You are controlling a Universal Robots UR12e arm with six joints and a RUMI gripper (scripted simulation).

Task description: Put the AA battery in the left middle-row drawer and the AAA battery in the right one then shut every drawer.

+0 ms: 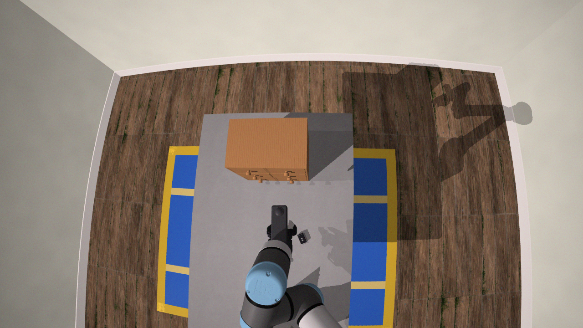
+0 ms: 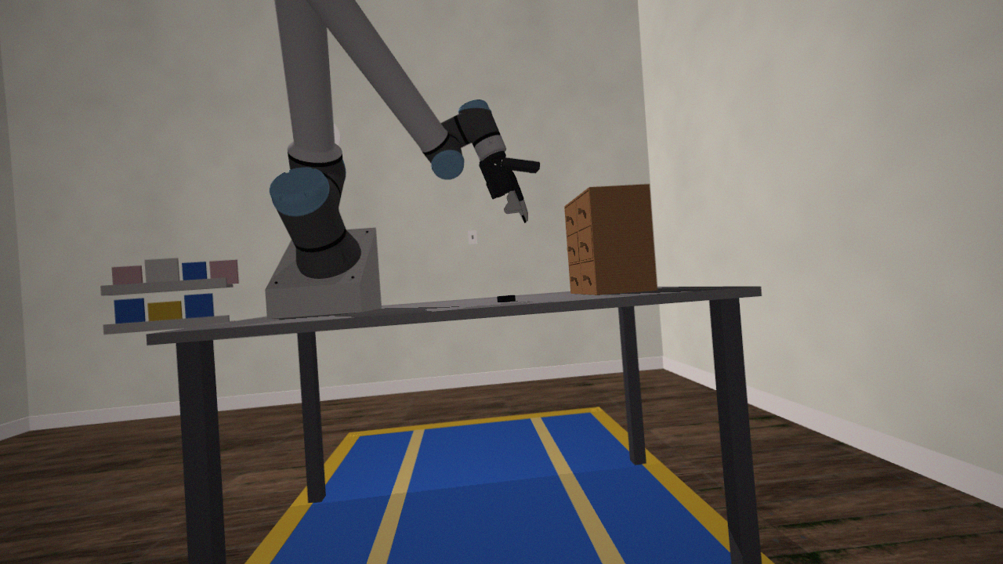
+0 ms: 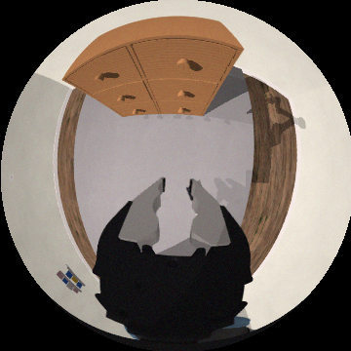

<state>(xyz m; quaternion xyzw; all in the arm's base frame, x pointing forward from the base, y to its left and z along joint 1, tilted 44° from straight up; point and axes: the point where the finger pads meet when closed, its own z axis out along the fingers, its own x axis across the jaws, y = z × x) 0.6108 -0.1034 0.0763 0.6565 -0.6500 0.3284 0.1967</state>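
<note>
In the top view, the gripper (image 1: 281, 224) (image 2: 524, 220) (image 3: 177, 178), part-open, gripping nothing, is hovering centrally, directly below the chest (image 1: 267, 142) (image 2: 622, 238) (image 3: 171, 68)

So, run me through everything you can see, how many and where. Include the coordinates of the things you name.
chest (image 1: 267, 142) (image 2: 624, 241) (image 3: 171, 30): one, orange-brown, table's far end
knobs (image 1: 286, 173) (image 2: 584, 247) (image 3: 183, 62): six, brown, on chest drawers
small object (image 1: 302, 238) (image 2: 505, 298) (image 3: 189, 191): one, black, on table
table (image 1: 228, 244) (image 2: 455, 316) (image 3: 122, 146): one, grey, mid-room
mat (image 1: 179, 232) (image 2: 490, 518): one, blue and yellow, beneath table
shelves (image 2: 164, 287) (image 3: 76, 274): two, grey, beyond base
boxes (image 2: 164, 310) (image 3: 69, 275): seven, pink, grey, blue, yellow, on shelves
wall plate (image 2: 472, 239): one, white
base (image 2: 357, 298): one, grey, on table
arm (image 1: 264, 281) (image 2: 392, 77) (image 3: 240, 322): one, grey, black, blue, above table
tool (image 1: 281, 223) (image 2: 524, 220) (image 3: 177, 178): one, black and grey, arm's end
</note>
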